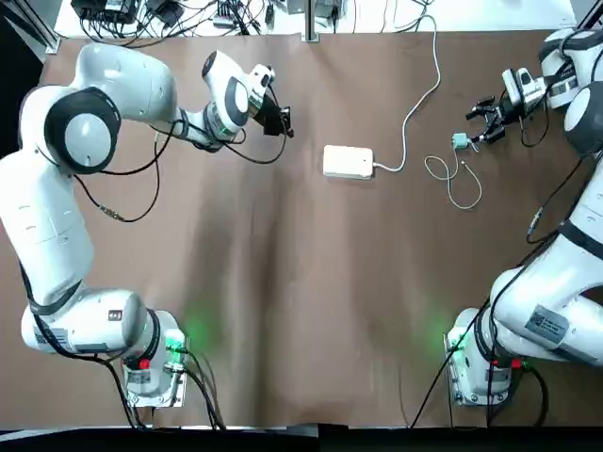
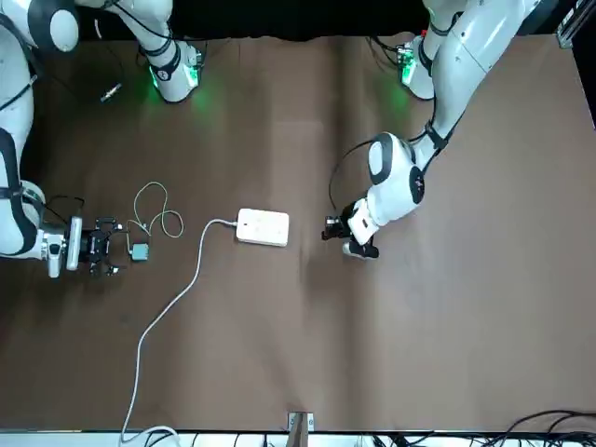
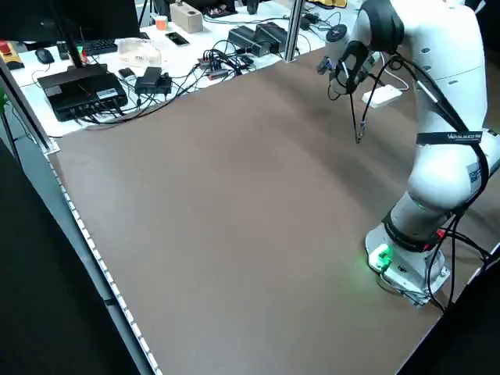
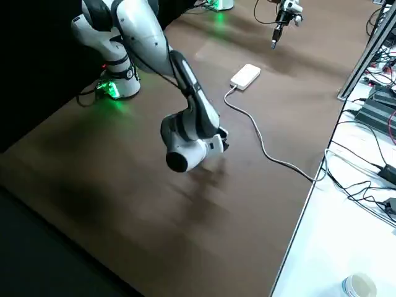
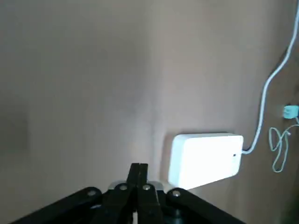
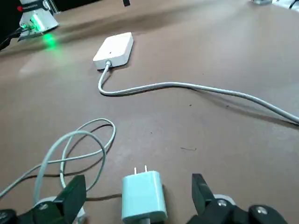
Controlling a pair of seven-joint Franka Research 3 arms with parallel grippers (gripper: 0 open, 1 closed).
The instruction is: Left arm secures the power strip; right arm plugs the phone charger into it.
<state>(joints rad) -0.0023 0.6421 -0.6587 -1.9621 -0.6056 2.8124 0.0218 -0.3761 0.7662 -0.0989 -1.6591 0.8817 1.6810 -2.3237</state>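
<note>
The power strip (image 1: pixel 348 162) lies flat on the bench (image 1: pixel 301 358). With 12 o'clock pointing away from the robot in the top view, it is near the left tool (image 5: pixel 138 169), at about 4 o'clock from it. The left tool's two fingers are together, with nothing between them. They would have to open first.

The strip looks hard and smooth, and not very heavy, so it may slide if pushed. The left tool should hug its two long sides, at 12 and 6 o'clock, and keep off the top where the holes may be. I cannot see the holes. Its thick cord (image 6: pixel 163 85) comes out at 3 o'clock and looks bendy but springy, so it could tug the strip round.

The phone charger (image 6: pixel 144 197) is on the bench too, well apart from the strip, at about 3 o'clock from it. The right tool (image 6: pixel 138 191) is just beside it, with its fingers apart and the charger not pinched. The charger looks small, light and hard, with slick sides. The best hold is flat on its two sides, near the back, so the metal prongs (image 6: pixel 145 168) stay free. Those could bend if bumped. The thin cable (image 6: pixel 99 120) looks soft and floppy, and its loops could get caught under a finger.
</note>
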